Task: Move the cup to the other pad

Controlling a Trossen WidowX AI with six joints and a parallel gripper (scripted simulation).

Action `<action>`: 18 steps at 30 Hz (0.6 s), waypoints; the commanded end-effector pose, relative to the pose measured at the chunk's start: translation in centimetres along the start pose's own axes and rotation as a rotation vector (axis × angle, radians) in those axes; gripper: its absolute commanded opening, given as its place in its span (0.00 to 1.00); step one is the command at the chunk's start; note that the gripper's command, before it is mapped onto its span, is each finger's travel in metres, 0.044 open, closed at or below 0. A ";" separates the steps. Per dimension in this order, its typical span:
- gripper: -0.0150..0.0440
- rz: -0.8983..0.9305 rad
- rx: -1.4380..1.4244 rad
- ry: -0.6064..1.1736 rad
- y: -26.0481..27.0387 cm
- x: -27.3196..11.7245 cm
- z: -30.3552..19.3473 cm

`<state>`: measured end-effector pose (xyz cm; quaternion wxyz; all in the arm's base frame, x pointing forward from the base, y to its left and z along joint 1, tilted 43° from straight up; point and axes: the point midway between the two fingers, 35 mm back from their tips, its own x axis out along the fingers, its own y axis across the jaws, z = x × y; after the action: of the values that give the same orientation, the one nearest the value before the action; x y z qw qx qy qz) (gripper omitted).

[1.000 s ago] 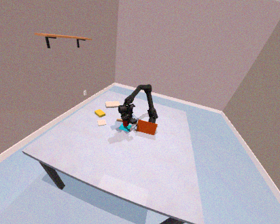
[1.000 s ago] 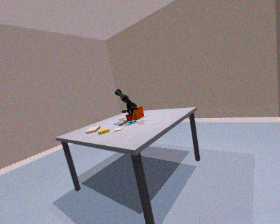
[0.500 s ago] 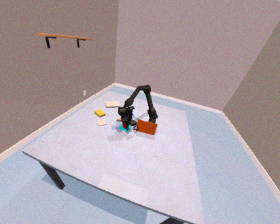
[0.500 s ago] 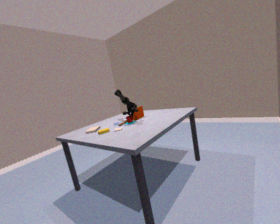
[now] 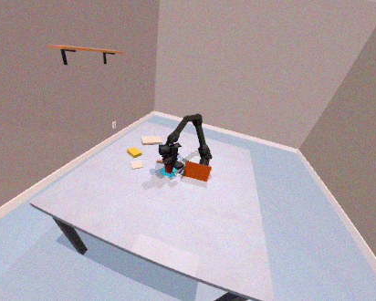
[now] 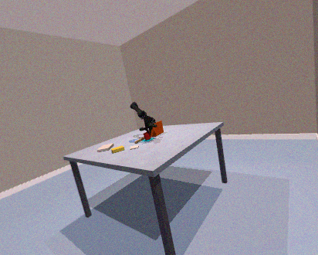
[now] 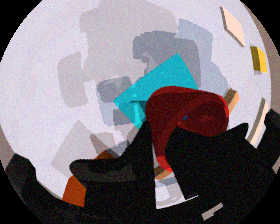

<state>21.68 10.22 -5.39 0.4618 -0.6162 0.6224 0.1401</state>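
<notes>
1. Gripper [image 5: 170, 166] [image 6: 147, 134] [image 7: 162, 127]: we find its fingers nearly closed, with the red cup [image 5: 169, 169] [image 6: 147, 136] [image 7: 186, 100] held between them by its wall. No release yet.
2. Inside the cup, we note a small blue spot, probably a marble; we cannot count the load. No loose marbles are discernible outside it.
3. Beneath and around the cup's lower end, the flat cyan square pad [image 5: 170, 174] [image 6: 148, 140] [image 7: 161, 80] shows. We take this as the destination. Contact between cup and pad, and the cup's exact tilt, remain unresolved.
4. Progress, our estimate: pick-up and carry done; placing nearly finished or just reached. Remaining: confirm a level, seated base, open the fingers, back off without dragging the cup. A tip during release could spill the contents.
5. Beside the working area, we record an orange rectangular panel [image 5: 197, 171] [image 6: 157, 128] [image 7: 74, 191] and a brown wooden strip [image 5: 159, 160] [image 6: 140, 140] [image 7: 232, 101]. We cannot securely identify the starting pad.
6. Farther off lie a small cream flat block [image 5: 136, 164] [image 6: 134, 147], a yellow rectangular block [image 5: 134, 151] [image 6: 118, 149] [image 7: 259, 59] and a larger cream slab [image 5: 151, 140] [image 6: 106, 147]. We judge them irrelevant to placement.
</notes>
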 end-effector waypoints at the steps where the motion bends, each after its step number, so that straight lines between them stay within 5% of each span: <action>1: 0.30 0.000 0.001 -0.001 0.0 0.0 0.0; 5: 0.47 0.000 0.001 -0.001 0.0 0.0 0.0; 18: 0.47 0.000 0.000 0.000 0.0 -0.7 0.1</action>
<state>21.66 10.43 -5.19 0.4606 -0.6182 0.6212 0.1409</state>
